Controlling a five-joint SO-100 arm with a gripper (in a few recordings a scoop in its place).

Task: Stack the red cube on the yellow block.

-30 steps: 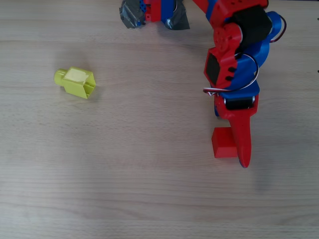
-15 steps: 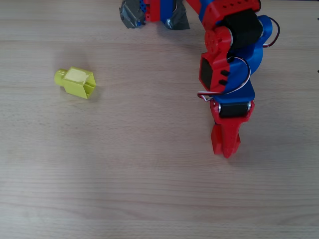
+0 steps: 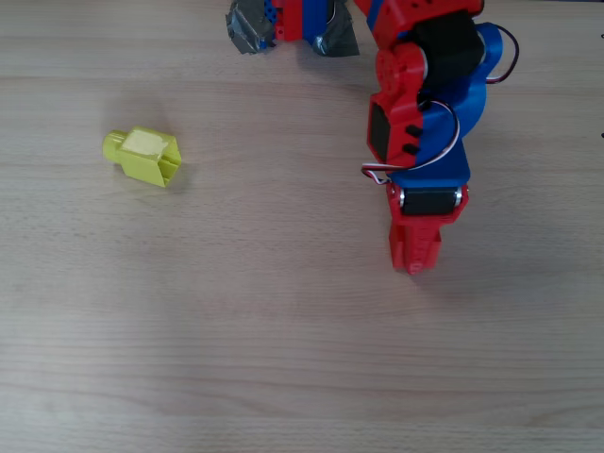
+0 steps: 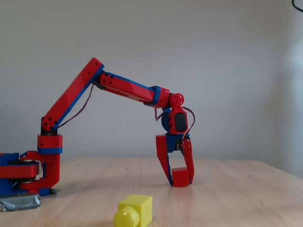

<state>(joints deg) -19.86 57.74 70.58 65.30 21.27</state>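
Note:
The red cube [image 4: 180, 176] sits between the two fingers of my gripper [image 4: 180, 182], which is shut on it and points straight down, right at or just above the table. From overhead the gripper [image 3: 412, 257] is right of centre and covers the cube. The yellow block [image 3: 146, 156] lies far to the left on the table, its round stub pointing left. In the fixed view the yellow block [image 4: 135, 210] is at the front, stub toward the camera, well apart from the gripper.
The arm's base [image 3: 293, 24], fixed with grey tape, stands at the table's top edge in the overhead view and at the left in the fixed view [image 4: 23, 177]. Bare wooden tabletop [image 3: 283, 283] stretches between gripper and block.
The gripper closed around the red cube, which lay beside its finger a second ago. It has shifted left and toward the base with the cube. The yellow block has not moved.

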